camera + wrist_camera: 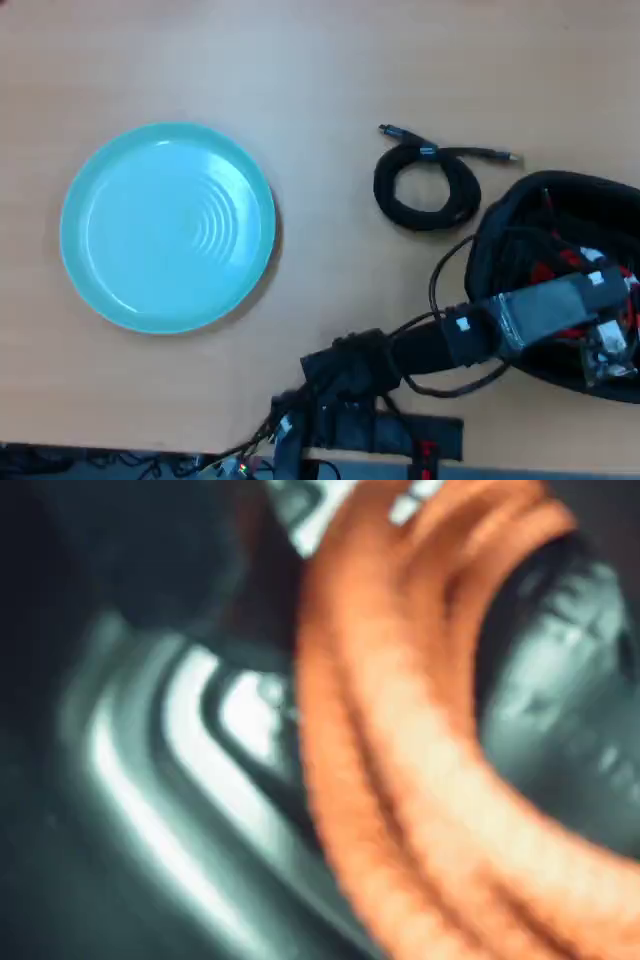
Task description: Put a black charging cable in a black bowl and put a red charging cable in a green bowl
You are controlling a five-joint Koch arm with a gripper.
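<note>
My wrist view blurs on the red charging cable [400,760], thick looped strands over the black bowl [520,215]. From overhead the gripper [600,345] sits inside that bowl; I can't tell its jaws' state.

Blurred red charging cable [400,760] against black bowl [150,780]

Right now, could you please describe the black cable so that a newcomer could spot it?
In the overhead view, start at the green dish and look right across the bare table. The black cable lies coiled just left of the black tub, two plug ends splayed above it.
</note>
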